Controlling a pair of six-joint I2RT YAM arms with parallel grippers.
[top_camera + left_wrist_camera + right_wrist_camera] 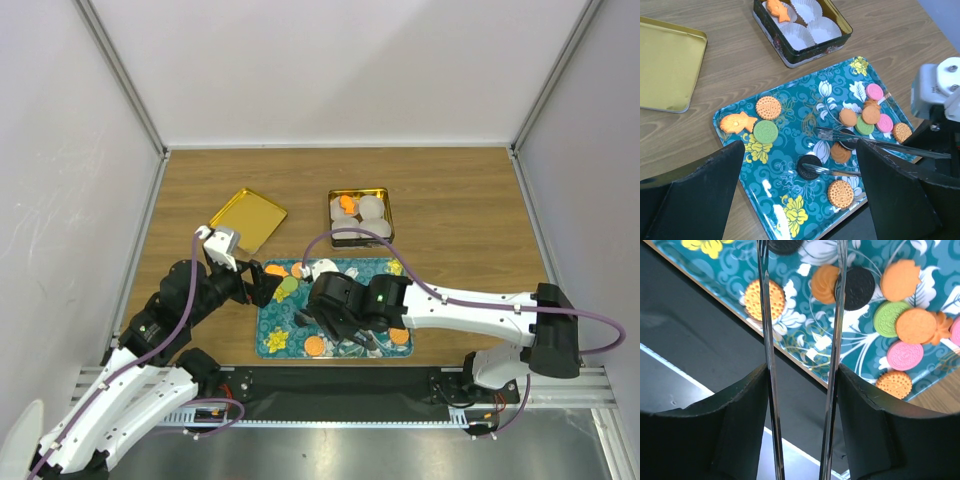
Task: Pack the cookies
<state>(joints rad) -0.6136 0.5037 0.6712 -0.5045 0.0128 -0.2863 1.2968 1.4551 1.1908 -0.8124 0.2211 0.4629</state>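
Several cookies lie on the teal flowered tray (735, 150): an orange fish (738, 122), a green disc (765, 131), a black disc (808, 167) and a dotted orange one (840, 193). My right gripper (802, 390) holds metal tongs (767, 340), whose two arms stand apart above the tray. One tong tip (812, 166) lies over the black disc, and an orange swirl cookie (824, 284) shows between the arms. My left gripper (800, 150) hangs open and empty over the tray's far left part. A dark tin (790, 59) holds one orange fish cookie (777, 10) and white paper cups (824, 29).
The gold lid (247, 220) lies flat on the wooden table, left of the tin (391, 215). The tray (262, 345) sits close to the table's near edge, just ahead of the black base rail (330, 385). Grey walls enclose the table on three sides.
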